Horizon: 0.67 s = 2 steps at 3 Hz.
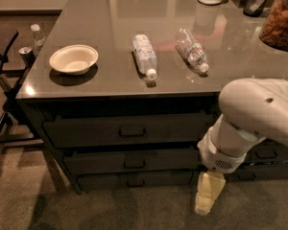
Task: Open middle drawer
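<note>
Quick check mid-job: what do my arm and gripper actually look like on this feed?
The arm is a smooth, bulbous white shell with one small dark dot. It narrows to a round white collar with a slotted vent. The gripper, low before the cabinet near the carpet, is pale cream-yellow and blocky. No cables or lettering show.

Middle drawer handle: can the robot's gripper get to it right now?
Probably yes. The gripper hangs low, off to the right of the middle drawer and its handle. Nothing stands between them, and the drawer front faces out, shut.
</note>
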Available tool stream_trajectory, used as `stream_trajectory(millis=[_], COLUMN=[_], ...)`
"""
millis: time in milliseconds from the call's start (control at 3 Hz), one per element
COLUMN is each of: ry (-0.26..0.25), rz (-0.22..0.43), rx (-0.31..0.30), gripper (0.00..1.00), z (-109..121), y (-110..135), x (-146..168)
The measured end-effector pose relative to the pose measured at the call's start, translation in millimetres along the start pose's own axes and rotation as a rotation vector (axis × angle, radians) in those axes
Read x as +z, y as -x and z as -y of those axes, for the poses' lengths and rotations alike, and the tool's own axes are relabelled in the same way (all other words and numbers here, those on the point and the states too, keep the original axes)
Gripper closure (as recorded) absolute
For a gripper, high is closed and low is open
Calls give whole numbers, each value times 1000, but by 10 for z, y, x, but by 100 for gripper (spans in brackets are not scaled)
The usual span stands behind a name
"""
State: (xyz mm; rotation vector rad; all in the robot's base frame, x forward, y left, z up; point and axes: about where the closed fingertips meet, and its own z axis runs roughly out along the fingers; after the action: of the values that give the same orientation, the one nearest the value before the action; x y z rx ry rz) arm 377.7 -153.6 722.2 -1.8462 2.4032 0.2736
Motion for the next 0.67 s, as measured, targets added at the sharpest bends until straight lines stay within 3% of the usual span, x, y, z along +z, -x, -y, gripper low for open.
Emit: stream_trajectory(millis=[333,667], ry=[53,111], rz=[-21,-41], rx=[-28,-60], gripper=[0,0], z=[-74,-21], y=[41,189], x=[583,1396])
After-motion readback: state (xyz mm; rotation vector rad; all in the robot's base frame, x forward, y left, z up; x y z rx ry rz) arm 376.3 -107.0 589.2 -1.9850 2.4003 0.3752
